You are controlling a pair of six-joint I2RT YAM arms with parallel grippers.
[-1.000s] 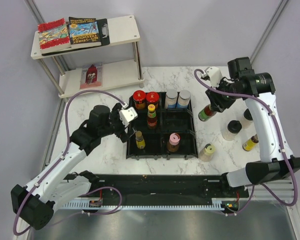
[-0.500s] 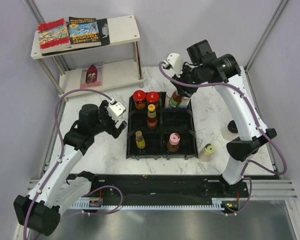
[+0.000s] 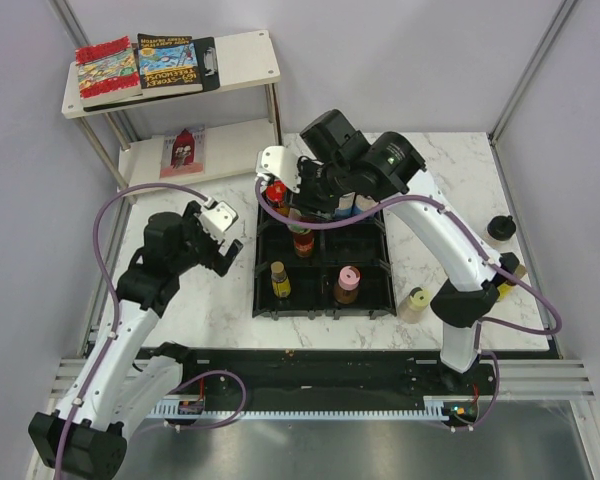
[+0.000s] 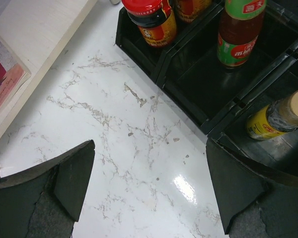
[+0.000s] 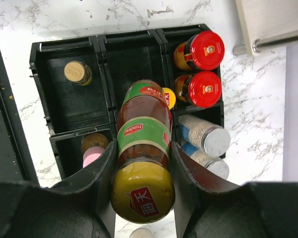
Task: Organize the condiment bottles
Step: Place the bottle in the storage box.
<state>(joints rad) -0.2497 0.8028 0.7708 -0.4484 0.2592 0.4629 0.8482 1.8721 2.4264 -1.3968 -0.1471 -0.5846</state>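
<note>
My right gripper [image 5: 143, 151] is shut on a sauce bottle [image 5: 143, 163] with a yellow cap and green labels. It hangs over the middle of the black tray [image 3: 375, 300]. The tray holds two red-capped jars [image 5: 205, 49], two silver-capped jars [image 5: 216, 141], a yellow-capped bottle [image 5: 169, 97], a cork-capped bottle [image 5: 75, 72] and a pink-capped one [image 5: 92, 156]. My left gripper [image 4: 154, 183] stands open over bare marble just left of the tray [image 4: 188, 94], nothing between its fingers. In the top view the right gripper [image 3: 302, 200] covers the tray's back left.
A cream-lidded jar [image 3: 416, 302] lies on the marble right of the tray. A black-capped jar [image 3: 499, 227] and another bottle [image 3: 515, 265] stand near the right edge. A two-tier shelf [image 3: 240, 150] with books is at the back left.
The right arm has swung left from the table's right side, carrying the bottle over the tray. The left gripper has pulled back leftwards, away from the tray.
</note>
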